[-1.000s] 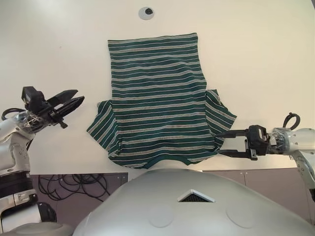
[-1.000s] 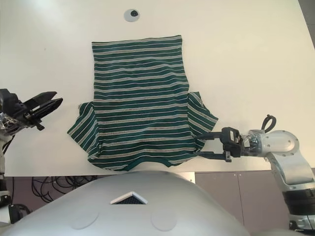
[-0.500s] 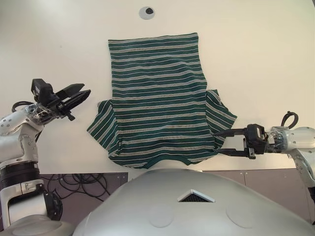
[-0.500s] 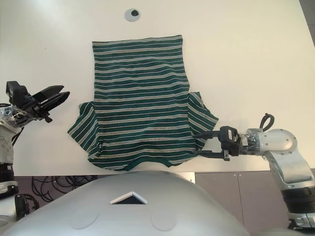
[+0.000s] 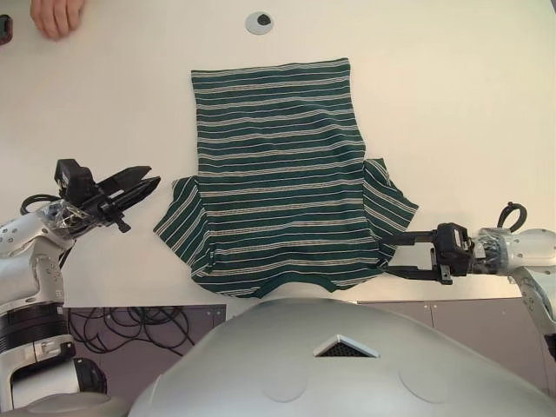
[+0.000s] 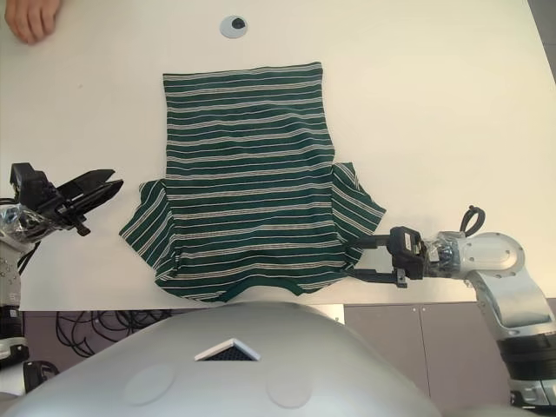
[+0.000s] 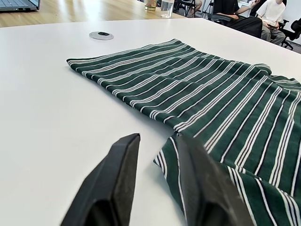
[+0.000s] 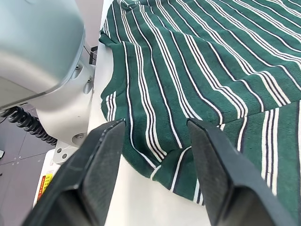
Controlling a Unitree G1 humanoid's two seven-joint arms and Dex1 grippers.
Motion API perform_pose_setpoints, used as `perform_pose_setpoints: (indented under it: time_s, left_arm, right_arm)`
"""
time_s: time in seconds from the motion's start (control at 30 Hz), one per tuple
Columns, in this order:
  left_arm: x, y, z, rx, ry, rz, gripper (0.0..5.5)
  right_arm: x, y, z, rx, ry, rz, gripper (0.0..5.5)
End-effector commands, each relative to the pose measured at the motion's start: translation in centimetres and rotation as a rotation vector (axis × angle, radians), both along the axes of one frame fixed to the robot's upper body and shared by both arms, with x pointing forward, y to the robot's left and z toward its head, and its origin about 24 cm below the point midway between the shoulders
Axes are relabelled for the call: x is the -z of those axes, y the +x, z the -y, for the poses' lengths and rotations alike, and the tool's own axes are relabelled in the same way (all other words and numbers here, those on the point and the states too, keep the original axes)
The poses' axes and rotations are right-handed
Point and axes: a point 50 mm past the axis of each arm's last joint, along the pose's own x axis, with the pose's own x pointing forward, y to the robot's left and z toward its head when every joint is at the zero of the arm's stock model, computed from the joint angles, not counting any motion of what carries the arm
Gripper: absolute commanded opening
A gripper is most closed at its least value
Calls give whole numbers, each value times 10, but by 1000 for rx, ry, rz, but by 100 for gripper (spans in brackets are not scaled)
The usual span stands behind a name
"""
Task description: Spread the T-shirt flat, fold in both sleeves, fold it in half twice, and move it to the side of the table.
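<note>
- The green striped T-shirt (image 5: 278,165) lies spread out mid-worktop (image 5: 469,104), collar end at the near edge and hem toward the far edge. The left sleeve (image 5: 178,221) and right sleeve (image 5: 391,200) fan out sideways.
- The left gripper (image 5: 149,179) hovers toward the worktop's left edge, fingers parted a little and empty, tips just beside the left sleeve.
- The right gripper (image 5: 386,253) is at the near edge, jaws wide and released, straddling the shirt's corner below the right sleeve. Contact with the cloth: can't tell.
- A round cable port (image 5: 258,23) sits by the far edge, beyond the hem.
</note>
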Motion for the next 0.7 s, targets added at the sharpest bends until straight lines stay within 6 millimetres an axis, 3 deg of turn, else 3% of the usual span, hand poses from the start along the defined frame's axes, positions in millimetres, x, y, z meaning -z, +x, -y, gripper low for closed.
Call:
perform_pose_setpoints:
  time_s: [0.03, 0.43, 0.7]
  left_arm:
    - [-4, 0, -3, -9, 26, -9, 157]
    - [2, -16, 2, -14, 22, -109, 330]
    - [14, -29, 3, -15, 20, -184, 215]
  right_arm:
    - [-1, 2, 0, -2, -9, 25, 241]
    - [3, -4, 2, 9, -11, 20, 241]
    - [5, -7, 5, 12, -16, 15, 241]
